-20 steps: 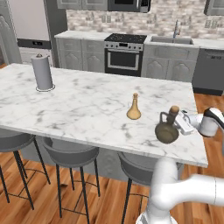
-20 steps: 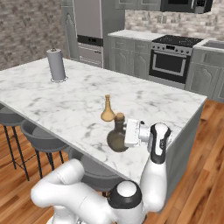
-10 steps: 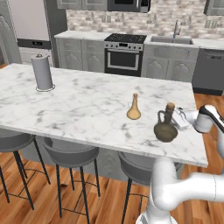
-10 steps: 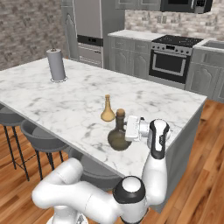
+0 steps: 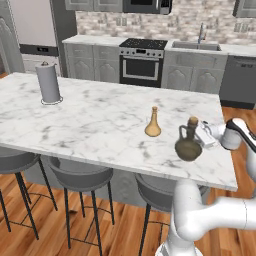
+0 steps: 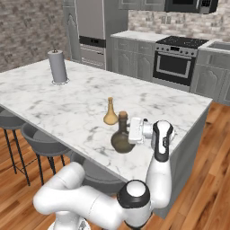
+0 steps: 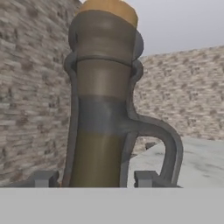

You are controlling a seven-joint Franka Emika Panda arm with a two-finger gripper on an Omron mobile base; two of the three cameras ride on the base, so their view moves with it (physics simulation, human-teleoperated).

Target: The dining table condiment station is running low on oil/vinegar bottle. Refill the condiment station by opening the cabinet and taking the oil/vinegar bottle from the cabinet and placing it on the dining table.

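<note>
Left base view: I see the oil/vinegar bottle point(image 5: 188, 143) standing upright on the dining table point(image 5: 90, 120), near the table's right end and close to the near edge. Gripper point(image 5: 204, 135) sits level at the bottle's right side, at neck height, touching or nearly touching it; I can't tell from this side whether the jaws are clamped. Small tan flask point(image 5: 153, 123) stands just left of the bottle, apart from it. Paper towel roll point(image 5: 48, 83) is well apart at the far left of the table. Stools point(image 5: 80, 176) line the near side; oven point(image 5: 143, 63) and sink point(image 5: 196, 45) sit along the back wall. Right base view: bottle point(image 6: 121, 136) upright on the marble point(image 6: 67, 103), gripper point(image 6: 133, 130) pressed up against its neck from the right, flask point(image 6: 110, 112) just behind and left. Hand view: bottle neck point(image 7: 103, 100) with its tan cork sits dead centre between the two fingertips point(image 7: 44, 178), loop handle off to the right. Tips bracket the neck on both sides with small gaps showing, so jaws are apart around it; I can't confirm a firm clamp.
</note>
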